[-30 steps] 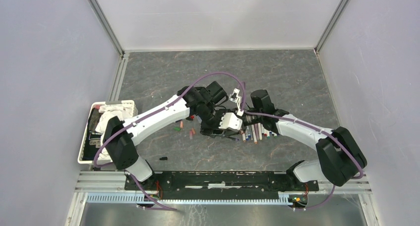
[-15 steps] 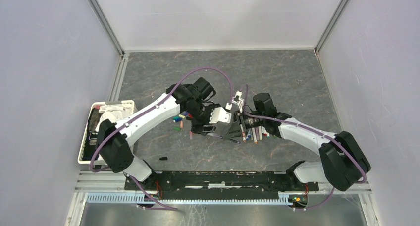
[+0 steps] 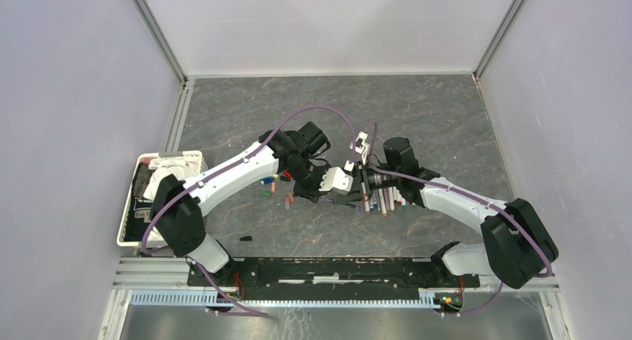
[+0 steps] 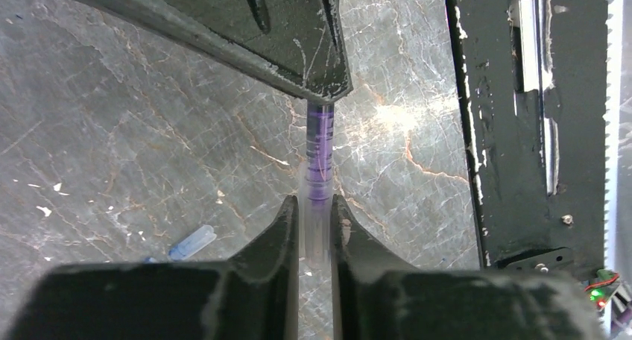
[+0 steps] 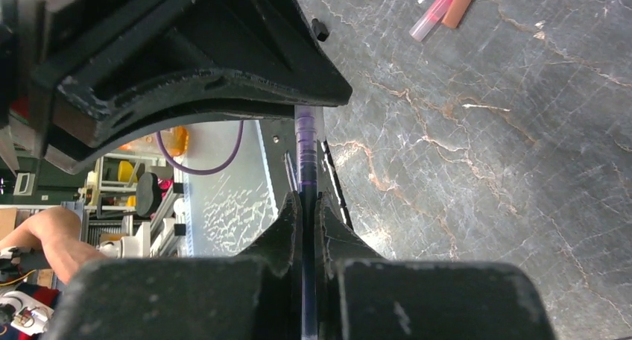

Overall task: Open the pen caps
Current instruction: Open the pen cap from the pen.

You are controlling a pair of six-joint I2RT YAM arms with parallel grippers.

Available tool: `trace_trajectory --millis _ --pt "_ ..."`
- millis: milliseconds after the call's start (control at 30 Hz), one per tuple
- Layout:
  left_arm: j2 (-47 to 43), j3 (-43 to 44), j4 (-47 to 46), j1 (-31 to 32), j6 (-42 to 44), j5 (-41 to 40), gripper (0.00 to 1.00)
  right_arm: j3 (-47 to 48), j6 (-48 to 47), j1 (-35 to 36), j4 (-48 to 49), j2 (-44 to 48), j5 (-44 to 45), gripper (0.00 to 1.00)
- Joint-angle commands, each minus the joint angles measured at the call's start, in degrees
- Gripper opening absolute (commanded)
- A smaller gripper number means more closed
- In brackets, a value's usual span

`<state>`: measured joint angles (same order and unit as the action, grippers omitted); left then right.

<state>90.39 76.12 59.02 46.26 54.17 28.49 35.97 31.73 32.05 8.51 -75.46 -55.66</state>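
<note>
Clamping one purple pen (image 4: 320, 131) between them, the left gripper (image 4: 317, 209) is pressing its fingers onto the clear cap (image 4: 316, 177) and the right gripper (image 5: 307, 206) onto the other end, the cap apparently not yet off, while loose pen caps (image 3: 267, 181) and a row of pens (image 3: 384, 198) are lying on the table (image 3: 417, 116) beyond, suggesting a job partly done.

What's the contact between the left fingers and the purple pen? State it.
Touching. The left wrist view shows both left fingers pressed against the pen at its clear end, no gap.

Grey marbled table (image 3: 298, 109) bears loose pens (image 3: 386, 200) and caps (image 3: 266, 181)
</note>
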Motion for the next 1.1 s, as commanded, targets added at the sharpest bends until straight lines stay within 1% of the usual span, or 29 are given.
trace_trajectory --millis 0,33,67,167,200,267,333,400,467,533,667,800,867,933,1000,1067 --pt "0.2 -1.3 -1.9 0.1 2.1 0.5 0.08 0.1 2.0 -0.1 4.9 0.8 0.5 0.0" --pt "0.0 -1.3 -1.8 0.1 2.1 0.5 0.03 0.1 2.5 0.0 5.0 0.5 1.1 0.11" --pt "-0.2 -1.2 -1.9 0.1 2.1 0.6 0.02 0.0 3.1 0.1 5.6 0.0 1.3 0.24" --pt "-0.9 -0.5 -1.8 0.3 2.6 0.5 0.02 0.3 4.7 1.5 8.0 -2.6 0.6 0.38" --pt "-1.0 -0.2 -1.6 0.3 2.8 0.4 0.02 0.7 4.5 2.1 8.1 -3.5 0.3 0.4" --pt "-1.0 0.2 -1.1 0.3 3.3 0.1 0.02 1.7 4.5 3.2 8.2 -5.2 -0.4 0.42" --pt "-1.0 0.3 -0.9 0.3 3.7 -0.6 0.02 2.6 4.4 3.9 8.0 -6.5 -0.8 0.4" --pt "-1.0 0.1 -0.9 0.3 3.9 -1.4 0.02 3.2 4.4 4.3 7.7 -6.9 -1.0 0.34" --pt "-1.0 -0.2 -0.8 0.3 4.5 -1.9 0.02 3.8 3.8 4.3 6.7 -7.0 -0.7 0.2" --pt "-1.0 -0.6 -0.8 0.3 4.9 -3.0 0.02 4.4 2.8 4.3 4.9 -7.2 0.3 0.0" --pt "-1.1 -1.5 -1.0 0.3 6.4 -6.2 0.02 4.4 2.4 4.2 4.0 -7.4 1.3 0.0" --pt "-2.1 -4.0 -1.2 -1.2 10.9 -13.7 0.02 4.5 -4.5 4.1 -5.8 -5.7 4.5 0.0" --pt "-2.0 -4.3 -0.5 -4.7 14.5 -16.8 0.02 2.3 -8.3 3.8 -11.2 -2.5 7.3 0.0" --pt "-1.3 -2.9 0.9 -9.8 18.2 -19.3 0.02 -1.3 -9.9 2.9 -13.7 1.5 9.7 0.0" --pt "-0.2 -0.3 2.4 -15.3 21.2 -20.2 0.02 -4.5 -11.7 2.3 -16.7 5.7 12.1 0.0" --pt "0.3 2.5 2.8 -18.9 22.7 -20.2 0.02 -7.1 -12.6 2.2 -18.5 9.4 14.1 0.0"
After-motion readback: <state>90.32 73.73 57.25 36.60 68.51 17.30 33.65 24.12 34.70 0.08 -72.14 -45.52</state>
